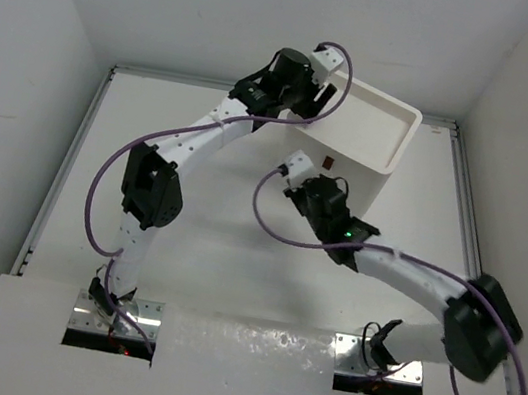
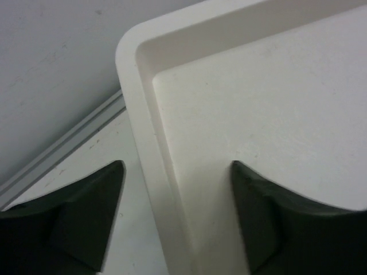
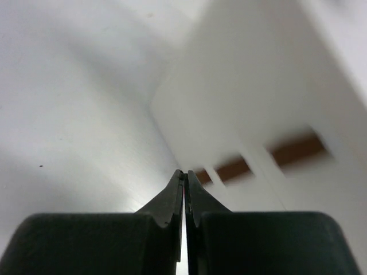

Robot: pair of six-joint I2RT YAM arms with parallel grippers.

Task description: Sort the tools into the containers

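The right jaws are pressed shut on nothing, aimed low at the front of the drawer stack (image 1: 380,182), likely to hook a brown tab (image 1: 329,161). The left jaws gape empty astride the tray rim (image 2: 146,132) at a left corner, probably steadying it. One stack stands just right of centre toward the back of the tabletop (image 1: 205,249). One tab shows from above, and no tools are visible.

No text, label, brand, number or sign can be read in any view. The white boxy plastic drawer stack (image 1: 373,180) shows plain faces. Its small brown tab handles (image 3: 295,150) are blurred and show no marking.
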